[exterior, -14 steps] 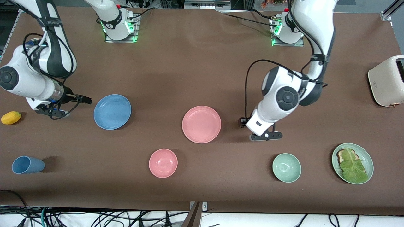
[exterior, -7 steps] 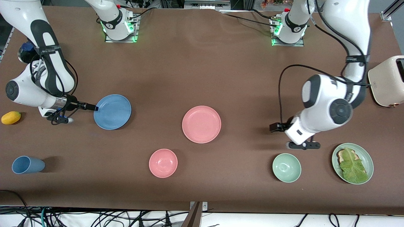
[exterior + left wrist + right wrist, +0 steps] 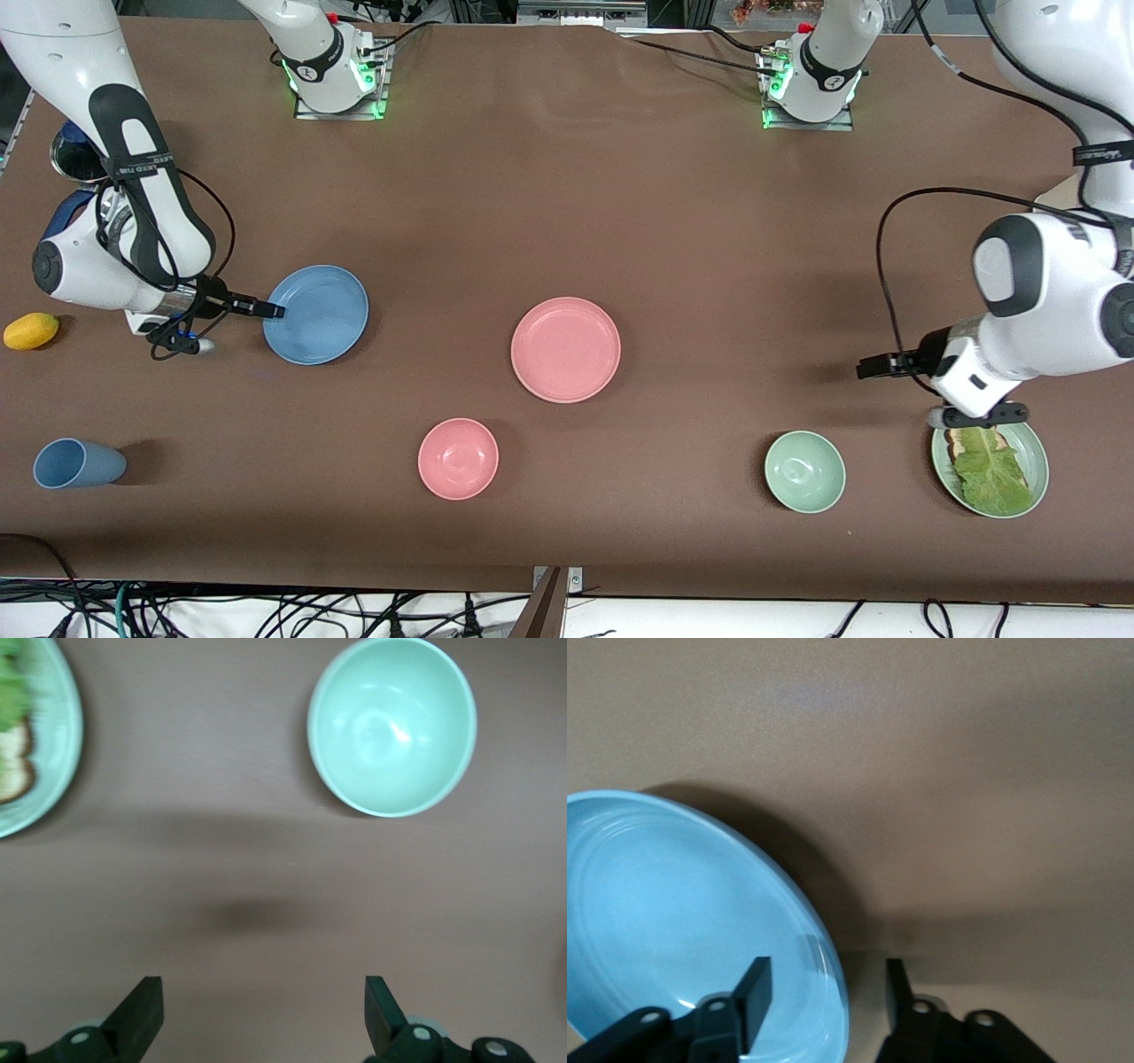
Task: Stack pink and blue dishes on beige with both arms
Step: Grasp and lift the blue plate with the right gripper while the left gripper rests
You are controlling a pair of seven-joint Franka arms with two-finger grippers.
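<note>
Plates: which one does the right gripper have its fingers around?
The blue plate, toward the right arm's end. The right gripper straddles its rim, one finger inside, one outside. The pink plate and green plate have none.

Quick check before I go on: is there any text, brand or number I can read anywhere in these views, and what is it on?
Right arm: a line of small white lettering on its black band, too small to read.
Left arm: small white lettering on its black band, also too small to read.
Blue plate, pink plate, bowls, cup: no markings visible.
</note>
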